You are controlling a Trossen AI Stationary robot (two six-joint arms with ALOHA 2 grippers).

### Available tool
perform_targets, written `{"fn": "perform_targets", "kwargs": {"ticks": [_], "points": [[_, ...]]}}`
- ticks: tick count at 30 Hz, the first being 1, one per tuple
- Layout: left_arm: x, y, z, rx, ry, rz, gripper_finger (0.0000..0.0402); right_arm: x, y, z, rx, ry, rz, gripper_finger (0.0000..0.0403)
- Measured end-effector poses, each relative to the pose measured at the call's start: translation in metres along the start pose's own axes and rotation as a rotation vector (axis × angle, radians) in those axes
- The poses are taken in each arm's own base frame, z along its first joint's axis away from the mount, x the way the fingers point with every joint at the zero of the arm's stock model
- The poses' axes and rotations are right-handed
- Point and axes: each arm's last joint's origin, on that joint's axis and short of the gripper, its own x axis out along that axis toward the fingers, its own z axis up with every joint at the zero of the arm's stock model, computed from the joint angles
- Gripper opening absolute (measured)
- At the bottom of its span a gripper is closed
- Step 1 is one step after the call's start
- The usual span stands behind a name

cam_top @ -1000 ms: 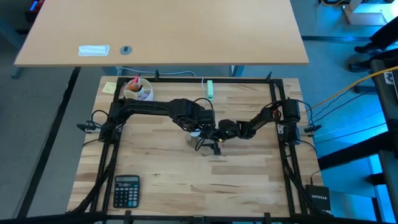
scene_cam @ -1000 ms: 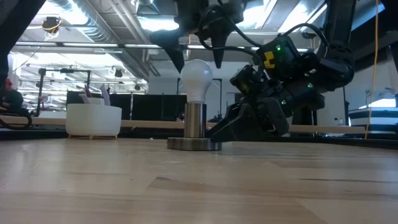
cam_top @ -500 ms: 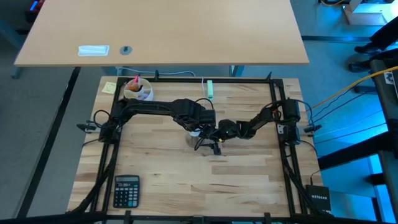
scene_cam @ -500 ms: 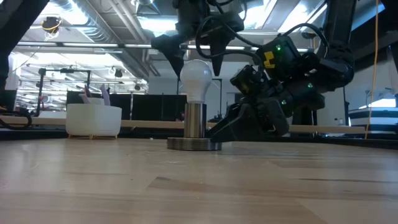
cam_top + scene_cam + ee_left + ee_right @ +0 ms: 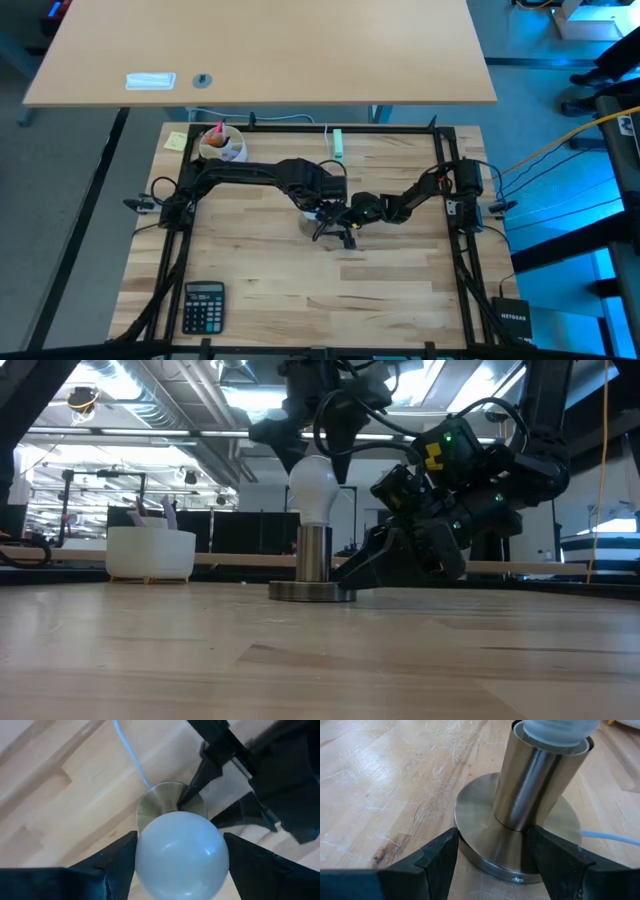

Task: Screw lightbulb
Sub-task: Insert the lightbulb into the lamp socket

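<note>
The lightbulb (image 5: pixel 315 485) stands upright in a brushed-metal socket (image 5: pixel 313 567) near the middle of the wooden surface (image 5: pixel 300 660), its white globe on top of the socket's cylindrical post and the post rising from a round flat base. The left gripper (image 5: pixel 312 452) hangs straight down over the bulb, and in the left wrist view its two dark fingers (image 5: pixel 117 857) sit on either side of the globe (image 5: pixel 182 850), touching it, so they pinch the lightbulb from above. The right gripper (image 5: pixel 490 852) lies low on the surface just to the right of the socket, and its fingers (image 5: pixel 437 855) stand apart with one over the socket's round base (image 5: pixel 485 827) beside the post and the other by the base's edge. A thin pale cord (image 5: pixel 129 752) runs away from the base across the wood. In the high view both arms meet at the centre of the surface, the left gripper (image 5: pixel 325 205) reaching in from the left and the right gripper (image 5: pixel 345 218) from the right. A white bowl (image 5: pixel 222 145) with pink and orange contents sits at the far left corner, and a calculator (image 5: pixel 204 305) lies at the near left.
</note>
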Motion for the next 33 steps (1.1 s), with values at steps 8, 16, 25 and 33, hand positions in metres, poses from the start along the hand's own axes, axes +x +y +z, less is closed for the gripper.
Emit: {"fn": "perform_targets", "kwargs": {"ticks": [8, 16, 25, 33], "points": [[-0.0004, -0.0022, -0.0023, 0.322, 0.000, -0.004, 0.0264, 0.0000, 0.0000, 0.0000, 0.000, 0.000, 0.000, 0.0248], [-0.0003, -0.0030, -0.0006, 0.769, -0.013, -0.019, 0.0266, 0.0000, 0.0001, 0.0001, -0.003, -0.001, 0.001, 0.0248], [-0.0003, -0.0034, 0.0004, 1.335, -0.029, -0.020, 0.0267, -0.0003, 0.0001, -0.0003, -0.009, -0.001, 0.009, 0.0248], [-0.0003, -0.0050, 0.0014, 1.353, -0.053, -0.006, 0.0267, -0.0002, 0.0002, -0.0002, -0.010, -0.001, 0.011, 0.0248]]}}
